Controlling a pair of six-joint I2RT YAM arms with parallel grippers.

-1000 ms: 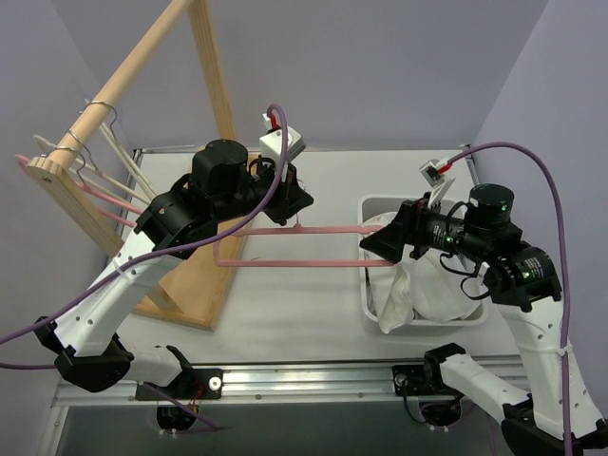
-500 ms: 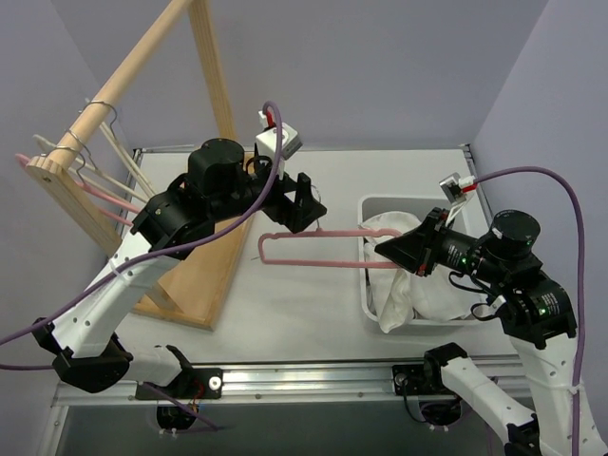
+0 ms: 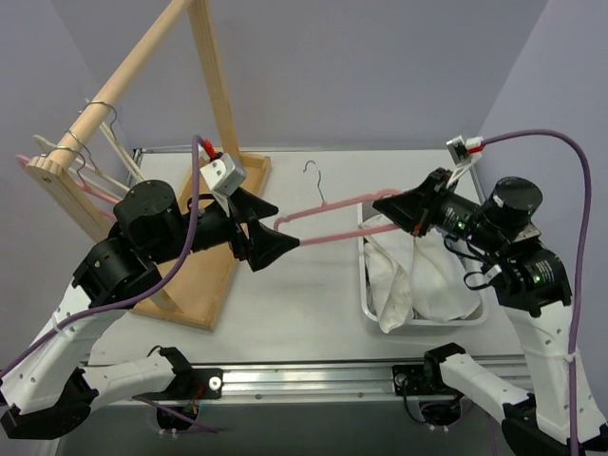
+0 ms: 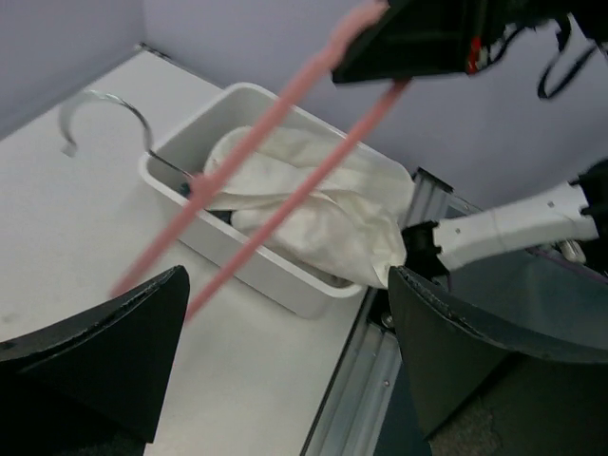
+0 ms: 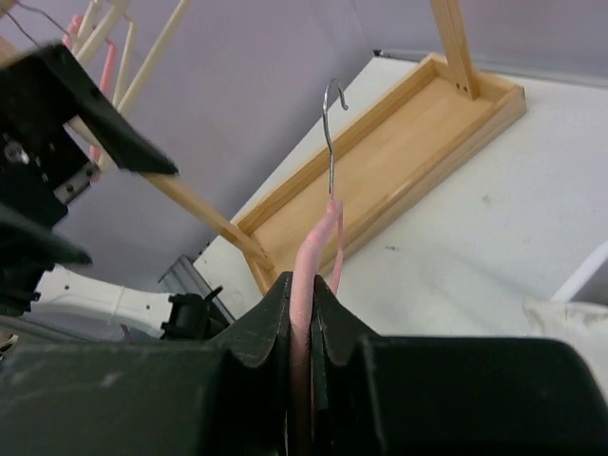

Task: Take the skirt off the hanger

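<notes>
A white table [image 3: 313, 304] is seen, with a wooden rack [image 3: 204, 275] standing at its left and a white bin [image 3: 365, 285] at its right. White cloth [image 3: 427, 285] is heaped in the bin. The hanger [image 5: 316, 242] is held in the air between rack and bin, its right end clamped in the closed right gripper [image 5: 301, 283]. The left gripper [image 4: 285, 285] is spread wide, and the hanger's left end is seen between its fingers; contact cannot be told.

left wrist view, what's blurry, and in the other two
left wrist: the hanger is smeared, the bin behind it fairly sharp; right wrist: hanger soft near the lens, its hook crisper; top external: sharp, evenly lit.
</notes>
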